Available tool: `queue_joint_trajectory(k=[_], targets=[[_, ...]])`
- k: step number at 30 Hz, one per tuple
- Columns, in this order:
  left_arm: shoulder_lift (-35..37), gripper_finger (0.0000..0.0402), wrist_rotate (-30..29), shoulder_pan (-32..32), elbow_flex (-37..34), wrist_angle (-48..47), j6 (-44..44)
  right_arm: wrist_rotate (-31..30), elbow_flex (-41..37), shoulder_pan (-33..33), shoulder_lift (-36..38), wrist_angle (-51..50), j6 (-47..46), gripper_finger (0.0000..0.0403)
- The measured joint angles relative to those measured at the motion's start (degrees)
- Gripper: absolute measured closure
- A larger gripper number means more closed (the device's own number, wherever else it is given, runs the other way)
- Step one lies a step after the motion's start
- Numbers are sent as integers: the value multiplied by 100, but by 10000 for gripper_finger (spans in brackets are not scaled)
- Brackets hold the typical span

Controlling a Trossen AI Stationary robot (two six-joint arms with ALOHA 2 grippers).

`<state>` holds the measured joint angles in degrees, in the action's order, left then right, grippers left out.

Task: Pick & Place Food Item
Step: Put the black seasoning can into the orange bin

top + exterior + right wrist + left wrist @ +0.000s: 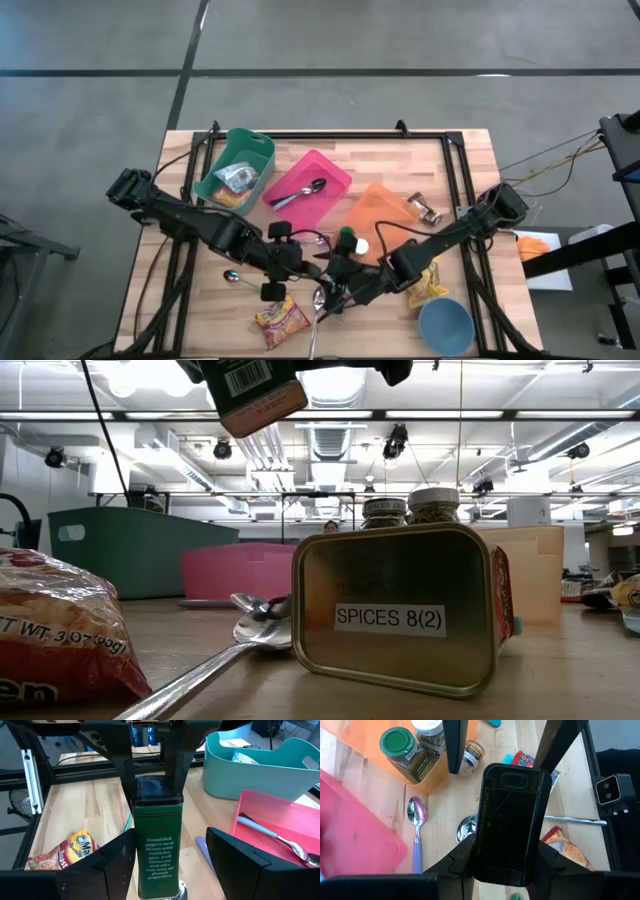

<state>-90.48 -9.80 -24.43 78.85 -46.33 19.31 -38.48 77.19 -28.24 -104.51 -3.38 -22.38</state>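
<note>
Glossy metal tin point(392, 610), wooden table point(470, 165)

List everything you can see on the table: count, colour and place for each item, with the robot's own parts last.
bin: 1, green, table's left side, packets inside
pink tray: 1, beside the bin
orange tray: 1, beside the pink tray
spoons: 5; two in the pink tray, one purple-handled, one silver, one with a rainbow-coloured bowl
jars: 3, green, white and brown lids, by the orange tray
small item: 1, brown and silver
bowl: 1, blue
loose packets: 2
labelled tin: 1, gold
pepper tin: 1, green, held up
left gripper: shut on pepper tin
right gripper: open, flanking it
</note>
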Motion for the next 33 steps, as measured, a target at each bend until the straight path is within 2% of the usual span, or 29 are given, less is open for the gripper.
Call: queue_joint_trajectory(k=[3, 8, 15, 18, 24, 31, 33], targets=[[0, 284, 22, 0, 0, -1, 15, 67, 0, 34, 0, 75, 33, 168], [0, 284, 44, 0, 0, 1, 61, 556, 20, 155, 2, 145, 43, 168], [0, 284, 166, 0, 0, 9, 79, 748, 26, 274, 2, 158, 166, 171], [0, 284, 171, -2, 0, 20, 79, 776, 26, 274, 2, 181, 234, 198], [0, 284, 171, -8, 0, 35, 76, 933, 26, 274, 2, 226, 302, 292], [64, 281, 173, -35, 0, 57, 169, 926, 31, 274, 8, 279, 330, 294], [98, 248, 194, -57, 0, 70, 225, 916, 31, 274, 12, 309, 353, 294]])
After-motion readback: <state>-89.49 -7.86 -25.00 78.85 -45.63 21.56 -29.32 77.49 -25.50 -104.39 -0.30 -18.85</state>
